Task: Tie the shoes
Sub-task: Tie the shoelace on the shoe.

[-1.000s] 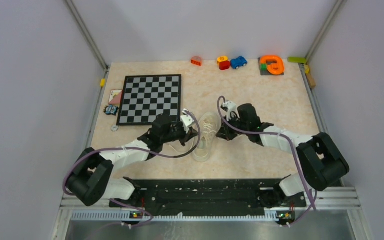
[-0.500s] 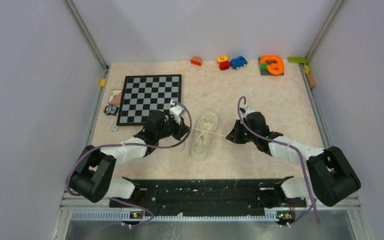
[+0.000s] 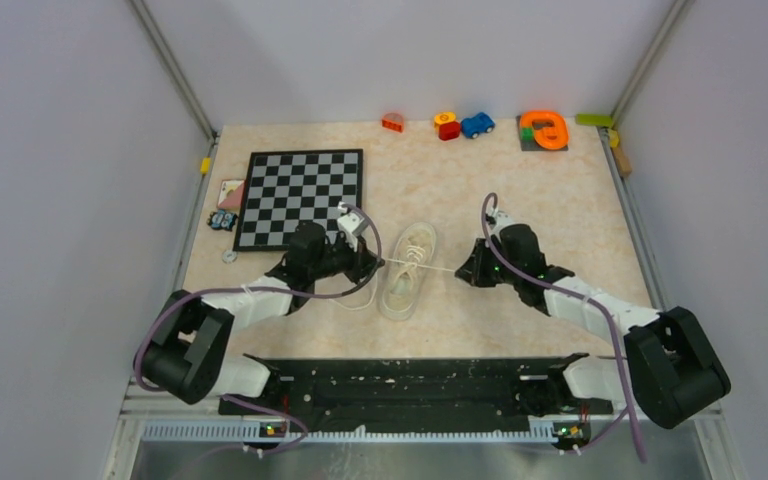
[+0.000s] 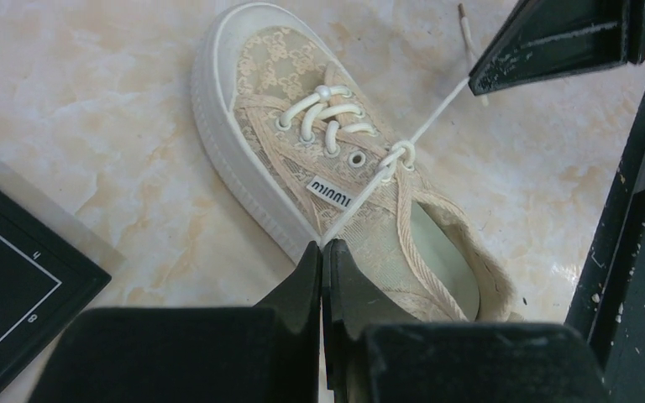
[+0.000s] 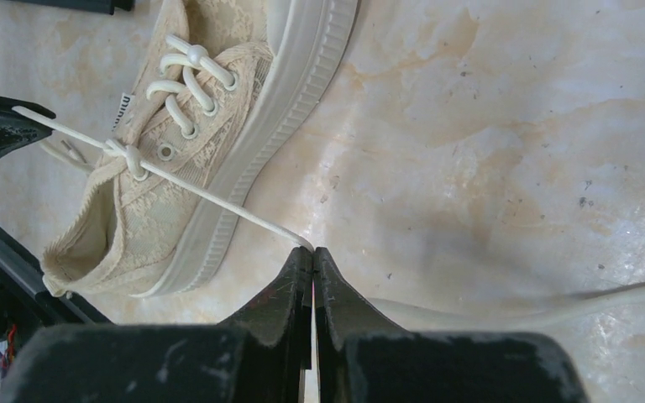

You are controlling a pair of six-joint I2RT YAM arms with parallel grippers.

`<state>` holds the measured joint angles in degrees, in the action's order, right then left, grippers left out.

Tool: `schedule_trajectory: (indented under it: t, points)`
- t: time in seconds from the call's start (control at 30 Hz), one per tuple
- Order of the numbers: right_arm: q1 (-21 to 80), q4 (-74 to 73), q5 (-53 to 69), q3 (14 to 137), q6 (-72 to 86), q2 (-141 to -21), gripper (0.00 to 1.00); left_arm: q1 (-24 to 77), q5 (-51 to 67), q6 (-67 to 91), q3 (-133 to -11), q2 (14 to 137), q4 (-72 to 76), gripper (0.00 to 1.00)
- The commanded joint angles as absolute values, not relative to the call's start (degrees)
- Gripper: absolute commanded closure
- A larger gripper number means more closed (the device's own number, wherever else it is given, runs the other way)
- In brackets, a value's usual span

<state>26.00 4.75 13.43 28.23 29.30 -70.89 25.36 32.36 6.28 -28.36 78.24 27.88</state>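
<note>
The shoe (image 3: 405, 272), a cream low-top sneaker, lies on the table between my arms with its toe pointing away from the bases. Its white lace (image 4: 361, 200) runs taut from side to side, crossed in a small knot (image 4: 395, 154) over the top eyelets. My left gripper (image 3: 372, 264) is shut on the lace's left strand just beside the shoe (image 4: 277, 67). On the other side, my right gripper (image 3: 466, 272) is shut on the right strand (image 5: 218, 202), a little off the sole. Loose lace (image 5: 554, 306) trails on the table behind the right gripper (image 5: 312, 250).
A chessboard (image 3: 300, 197) lies at the back left, close to my left arm, with cards (image 3: 230, 193) and a small toy (image 3: 222, 220) beside it. Toys line the far edge: an orange block (image 3: 393, 122), a blue car (image 3: 477, 125), an orange ring (image 3: 543, 130).
Both grippers have drawn apart, the left one leftward and the right one rightward. The lace between them has pulled straight and tight across the shoe.
</note>
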Motion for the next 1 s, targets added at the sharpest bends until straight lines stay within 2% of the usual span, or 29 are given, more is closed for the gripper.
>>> schedule_trajectory:
  t: [0.0,0.33,0.53,0.8,0.97]
  points:
    - [24.35,-2.67,11.25,32.76,24.51,-67.51,1.00,28.04,30.49,1.73,-31.05,74.51,26.84,1.00]
    - [26.10,-5.12,15.44,40.27,22.12,-67.92,1.00,32.86,27.00,-3.88,-37.51,71.05,15.21,1.00]
    - [26.78,-3.65,18.10,42.49,21.82,-68.15,1.00,34.14,27.68,-5.36,-39.73,73.81,14.20,1.00]
    - [26.73,-6.04,11.51,44.33,21.47,-66.95,1.00,34.23,29.08,-4.16,-41.04,75.70,15.11,1.00]
    - [26.65,-6.08,13.06,45.33,21.01,-67.68,1.00,34.18,29.87,-4.98,-41.56,76.85,14.59,1.00]
